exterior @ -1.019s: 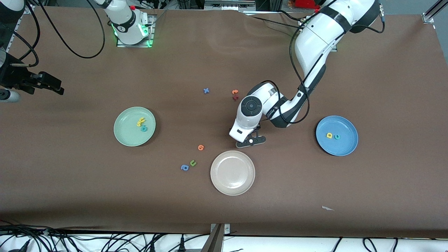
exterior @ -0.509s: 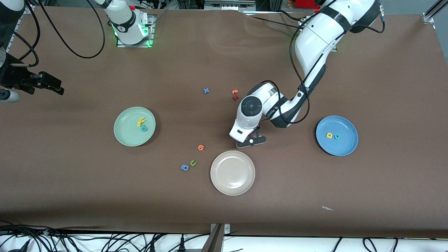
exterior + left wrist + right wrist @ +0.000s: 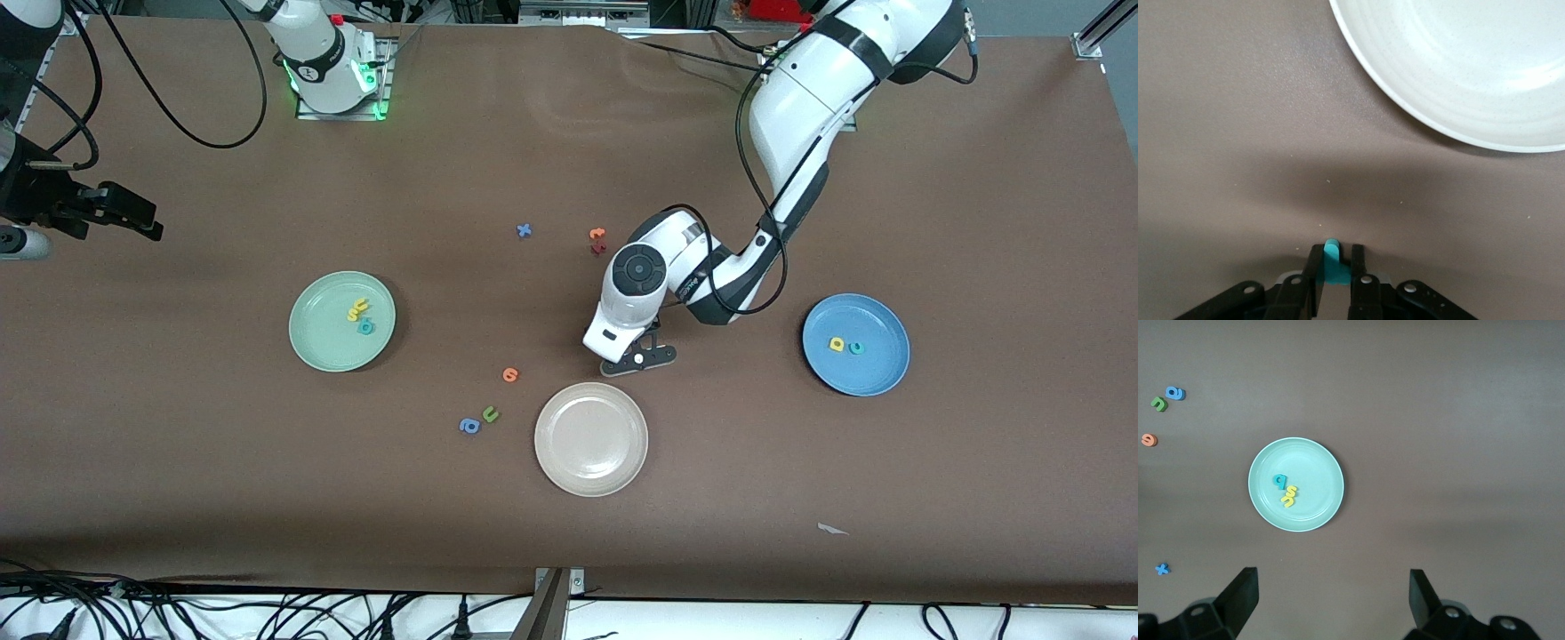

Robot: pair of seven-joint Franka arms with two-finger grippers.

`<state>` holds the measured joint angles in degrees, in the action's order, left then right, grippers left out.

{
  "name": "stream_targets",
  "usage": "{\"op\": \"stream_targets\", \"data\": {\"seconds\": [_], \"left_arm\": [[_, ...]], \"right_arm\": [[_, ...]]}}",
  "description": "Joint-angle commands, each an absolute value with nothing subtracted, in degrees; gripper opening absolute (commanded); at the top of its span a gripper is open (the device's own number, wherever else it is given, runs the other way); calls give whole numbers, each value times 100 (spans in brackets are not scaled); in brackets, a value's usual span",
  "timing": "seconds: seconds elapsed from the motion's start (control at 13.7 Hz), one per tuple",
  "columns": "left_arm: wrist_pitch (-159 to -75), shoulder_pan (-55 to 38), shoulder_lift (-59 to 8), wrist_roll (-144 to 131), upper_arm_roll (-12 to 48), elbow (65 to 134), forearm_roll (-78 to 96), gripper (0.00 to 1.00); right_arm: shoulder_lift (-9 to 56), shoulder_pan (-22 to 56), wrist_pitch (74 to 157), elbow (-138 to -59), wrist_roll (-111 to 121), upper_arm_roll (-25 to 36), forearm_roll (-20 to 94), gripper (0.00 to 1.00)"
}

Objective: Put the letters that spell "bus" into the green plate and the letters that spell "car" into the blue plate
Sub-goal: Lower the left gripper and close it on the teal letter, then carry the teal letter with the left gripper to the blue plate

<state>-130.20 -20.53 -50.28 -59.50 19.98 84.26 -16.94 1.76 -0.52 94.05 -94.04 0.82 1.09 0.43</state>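
My left gripper is low at the table, just farther from the front camera than the beige-white plate. It is shut on a teal "r", seen edge-on between the fingers. The green plate holds the teal "b", yellow "s" and yellow "u". On the blue plate lie a yellow "a" and a teal "c". My right gripper waits open, high over the right arm's end of the table, empty.
The beige-white plate is empty. Loose letters lie on the table: an orange one, a green "u", a blue "a", a blue "x" and an orange and dark red pair.
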Motion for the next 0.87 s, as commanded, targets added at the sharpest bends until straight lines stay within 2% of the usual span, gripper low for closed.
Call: {"op": "stream_targets", "data": {"seconds": [0.0,0.58,0.8], "left_arm": [[-13052,-2109,-5142,-5985,1951,8306,-1802,19],[-12955,-1960,-5010,-5810,1951,8297,-1802,13],[-12648,-1811,-4914,-5511,1969,8288,-1793,13]], "right_arm": [[211,-88,9299,-9290,167,97,70,100],[211,-88,9299,-9290,167,97,70,100],[211,-88,9299,-9290,167,97,70,100]]}}
